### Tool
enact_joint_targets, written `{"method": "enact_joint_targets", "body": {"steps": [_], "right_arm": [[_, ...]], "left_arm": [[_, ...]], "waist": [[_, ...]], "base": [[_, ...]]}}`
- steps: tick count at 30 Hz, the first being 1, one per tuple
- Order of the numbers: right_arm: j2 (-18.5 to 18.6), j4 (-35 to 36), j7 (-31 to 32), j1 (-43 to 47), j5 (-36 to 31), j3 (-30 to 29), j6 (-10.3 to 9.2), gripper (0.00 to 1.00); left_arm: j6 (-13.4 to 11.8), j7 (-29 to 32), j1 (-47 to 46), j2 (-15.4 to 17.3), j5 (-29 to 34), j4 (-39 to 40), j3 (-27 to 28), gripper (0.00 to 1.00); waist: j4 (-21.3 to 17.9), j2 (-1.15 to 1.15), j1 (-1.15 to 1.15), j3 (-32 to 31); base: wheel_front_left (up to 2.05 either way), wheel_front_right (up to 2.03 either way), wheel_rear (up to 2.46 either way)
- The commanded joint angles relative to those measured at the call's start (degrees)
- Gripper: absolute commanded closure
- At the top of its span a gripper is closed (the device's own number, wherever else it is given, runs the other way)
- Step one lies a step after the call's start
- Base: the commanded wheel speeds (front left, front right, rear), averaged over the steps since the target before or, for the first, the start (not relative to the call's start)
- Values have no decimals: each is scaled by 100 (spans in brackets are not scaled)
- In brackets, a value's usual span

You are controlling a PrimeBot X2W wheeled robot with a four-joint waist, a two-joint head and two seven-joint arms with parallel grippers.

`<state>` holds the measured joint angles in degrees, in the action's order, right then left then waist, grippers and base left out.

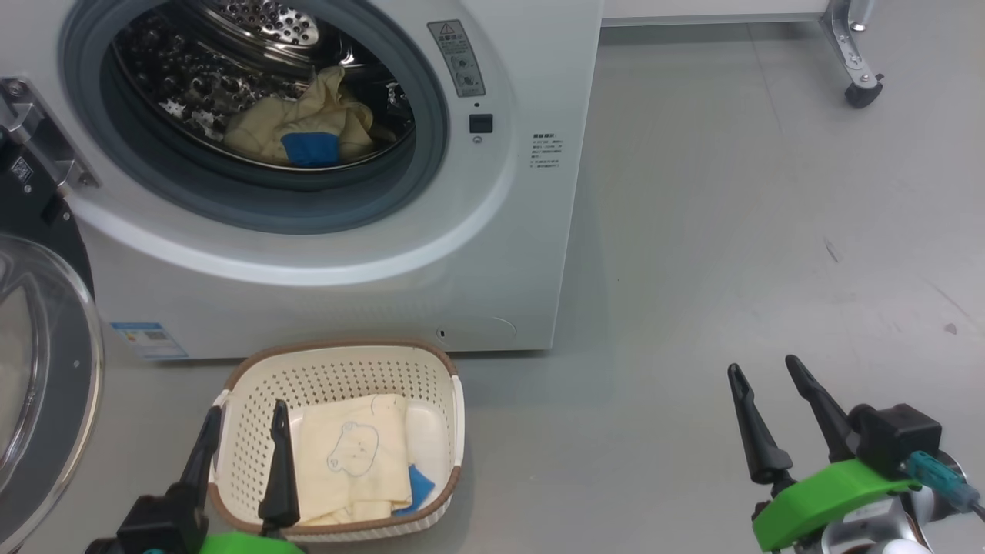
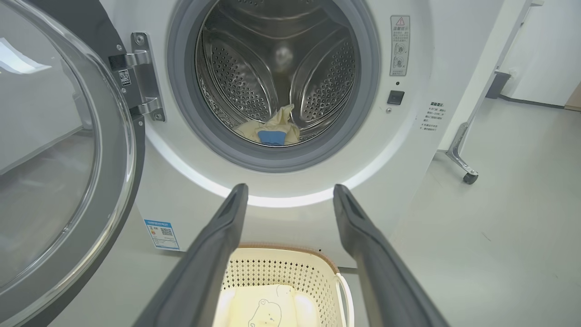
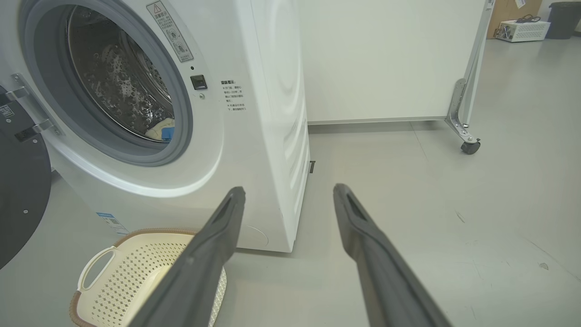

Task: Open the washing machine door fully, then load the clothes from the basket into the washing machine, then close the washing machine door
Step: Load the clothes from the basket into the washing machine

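Note:
The washing machine (image 1: 431,254) stands with its door (image 1: 46,362) swung wide open to the left. One cream garment with a blue cuff (image 1: 308,127) lies inside the steel drum (image 2: 277,68). On the floor in front sits the basket (image 1: 254,423), holding another cream garment with a bear face (image 1: 354,454). My left gripper (image 1: 245,419) hovers open over the basket's near left part, nothing between its fingers. Well to the right, over bare floor, my right gripper (image 1: 766,369) is open and empty.
A wheeled metal frame leg (image 1: 858,61) stands at the far right, with a white wall panel (image 3: 386,59) behind it. Grey floor (image 1: 731,231) stretches to the right of the machine. The open door (image 2: 54,150) takes up the left side.

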<state>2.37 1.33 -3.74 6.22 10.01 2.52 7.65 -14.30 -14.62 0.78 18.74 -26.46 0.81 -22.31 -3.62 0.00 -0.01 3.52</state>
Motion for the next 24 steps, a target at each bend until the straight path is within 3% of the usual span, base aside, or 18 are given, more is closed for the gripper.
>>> {"method": "enact_joint_targets", "body": {"steps": [1, 24], "right_arm": [[51, 245, 15, -118, 15, 109, -16, 0], [51, 340, 113, -32, 9, 113, -16, 0]], "left_arm": [[-755, -38, -139, 59, 76, 120, 254, 0], [-595, -18, -235, -94, 106, -164, 256, 0]], "waist": [[1, 0, 1, -7], [-9, 0, 1, -111]], "base": [[0, 0, 0], [0, 0, 0]]}}
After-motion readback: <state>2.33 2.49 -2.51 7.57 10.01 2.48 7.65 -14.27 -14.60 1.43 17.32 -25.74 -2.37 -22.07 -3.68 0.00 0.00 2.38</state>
